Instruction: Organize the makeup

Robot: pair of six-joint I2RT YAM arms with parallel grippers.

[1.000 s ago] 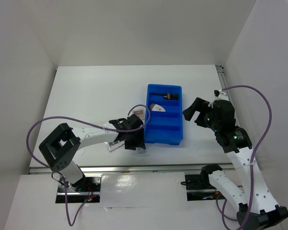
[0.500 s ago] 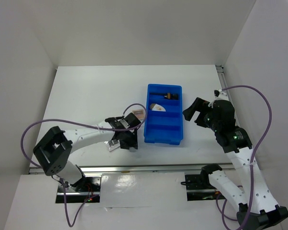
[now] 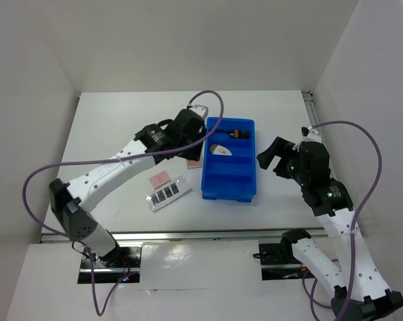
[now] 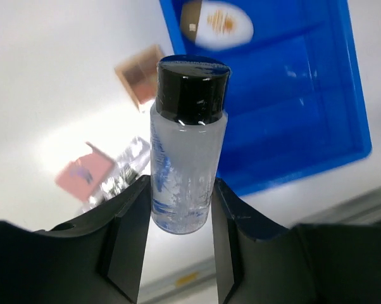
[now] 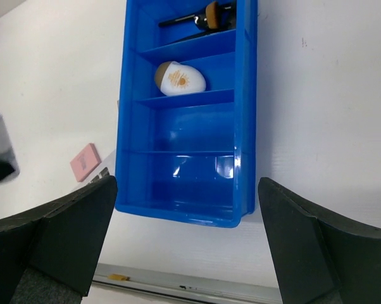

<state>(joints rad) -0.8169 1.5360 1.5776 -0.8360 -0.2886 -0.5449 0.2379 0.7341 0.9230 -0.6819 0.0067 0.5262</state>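
My left gripper (image 3: 196,126) is raised beside the blue tray's (image 3: 229,192) far left corner. In the left wrist view it (image 4: 181,190) is shut on a small clear bottle with a black cap (image 4: 189,126). The pink compact (image 3: 160,179), the white strip palette (image 3: 168,194) and the brown compact (image 3: 193,162) lie on the table left of the tray. The white-tan oval (image 3: 219,150) and a black brush (image 3: 231,133) lie in the tray's far compartments. My right gripper (image 3: 274,155) is open and empty, hovering at the tray's right side.
The tray's two near compartments (image 5: 178,171) hold nothing. White walls enclose the table on the left, back and right. A metal rail (image 3: 188,235) runs along the near edge.
My left arm has risen from the table by the palette and swung toward the tray's far left, carrying the bottle. The pink compact and palette now show. The right arm is still.
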